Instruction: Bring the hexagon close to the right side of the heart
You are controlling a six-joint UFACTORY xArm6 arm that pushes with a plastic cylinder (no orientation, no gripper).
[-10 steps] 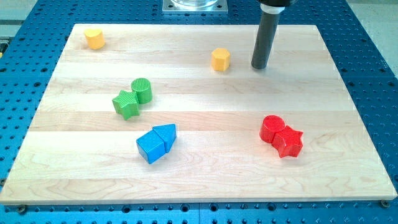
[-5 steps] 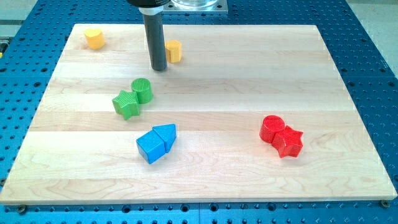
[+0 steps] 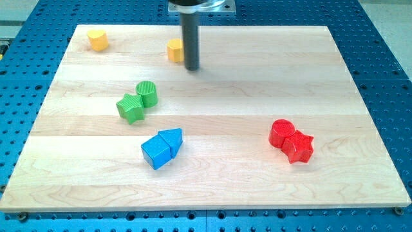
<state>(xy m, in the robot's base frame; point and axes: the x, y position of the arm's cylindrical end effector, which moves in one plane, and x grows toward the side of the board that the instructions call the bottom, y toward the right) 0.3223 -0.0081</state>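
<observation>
The yellow hexagon [image 3: 174,49] sits near the view's top, left of centre on the wooden board. The yellow heart [image 3: 97,40] sits at the board's top left corner, well to the hexagon's left. My tip [image 3: 192,67] rests on the board just to the right of the hexagon and a little below it, and the rod hides the hexagon's right edge.
A green cylinder [image 3: 147,93] and green star [image 3: 131,107] touch left of centre. A blue cube [image 3: 156,153] and blue triangular block [image 3: 172,138] touch below them. A red cylinder [image 3: 281,133] and red star [image 3: 299,147] touch at the right.
The hexagon has slid left along the top of the board. My tip went from its right side across to its left and is now back on its right.
</observation>
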